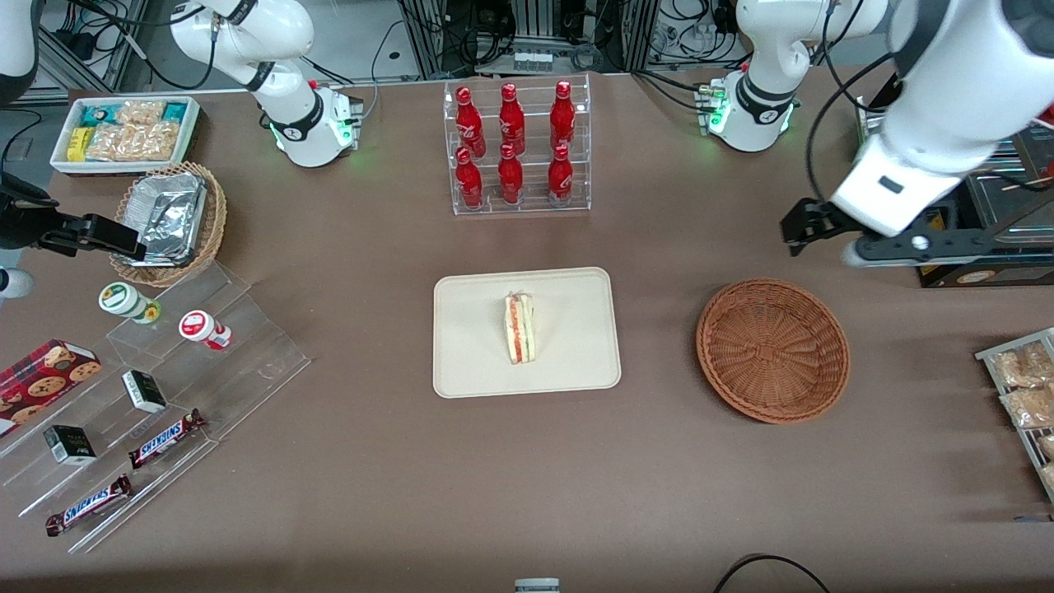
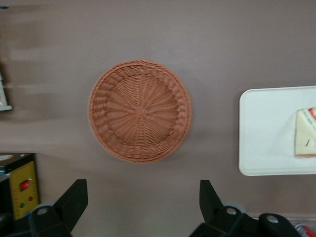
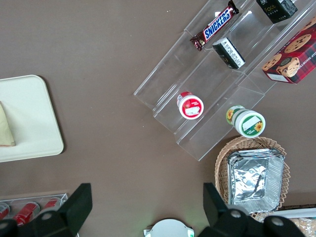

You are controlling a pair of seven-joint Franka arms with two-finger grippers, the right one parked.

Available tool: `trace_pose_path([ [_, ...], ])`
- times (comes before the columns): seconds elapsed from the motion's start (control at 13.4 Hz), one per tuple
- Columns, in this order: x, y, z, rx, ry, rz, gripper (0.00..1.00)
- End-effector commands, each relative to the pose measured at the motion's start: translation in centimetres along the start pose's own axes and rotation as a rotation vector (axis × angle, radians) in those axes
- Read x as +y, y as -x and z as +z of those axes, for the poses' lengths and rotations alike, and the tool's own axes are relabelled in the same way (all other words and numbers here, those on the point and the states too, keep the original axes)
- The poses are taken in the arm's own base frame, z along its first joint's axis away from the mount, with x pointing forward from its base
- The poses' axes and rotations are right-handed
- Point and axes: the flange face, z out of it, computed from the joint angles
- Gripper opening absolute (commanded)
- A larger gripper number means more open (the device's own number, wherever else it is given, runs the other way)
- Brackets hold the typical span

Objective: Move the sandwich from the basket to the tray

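Note:
The sandwich point(image 1: 520, 329) lies on its side in the middle of the cream tray point(image 1: 469, 362); its red and green filling edge shows. The reddish-brown woven basket point(image 1: 772, 350) sits beside the tray toward the working arm's end and holds nothing. My left gripper point(image 1: 803, 224) hangs high above the table, farther from the front camera than the basket, open and empty. The left wrist view looks down on the empty basket point(image 2: 140, 110), with the tray point(image 2: 266, 148) and the sandwich point(image 2: 306, 132) at its edge, and on the gripper point(image 2: 142, 190) with its fingers wide apart over bare table.
A clear rack of red bottles point(image 1: 516, 148) stands farther from the front camera than the tray. Clear acrylic steps with snack bars and cups point(image 1: 165, 395), a foil-container basket point(image 1: 169, 221) and a white snack bin point(image 1: 123, 132) lie toward the parked arm's end. A rack of pastry packets point(image 1: 1025, 395) lies at the working arm's end.

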Motion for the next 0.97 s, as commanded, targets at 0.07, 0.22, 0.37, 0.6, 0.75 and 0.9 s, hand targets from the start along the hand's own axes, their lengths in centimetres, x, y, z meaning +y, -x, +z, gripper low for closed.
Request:
trace_pose_path([
  [0.07,-4.2,0.6,-0.5,-0.008,0.008,0.036,1.0],
  [0.22,-4.5,0.3,-0.9,0.001,0.009,0.06,1.0],
  [0.37,-6.2,0.0,-0.9,0.003,0.013,0.031,1.0],
  [0.6,-7.6,-0.1,-1.4,0.012,0.014,0.006,1.0],
  [0.75,-7.9,0.0,-1.5,0.008,0.042,-0.005,1.0],
  [0.9,-8.9,0.1,-1.9,-0.003,0.055,-0.023,1.0],
])
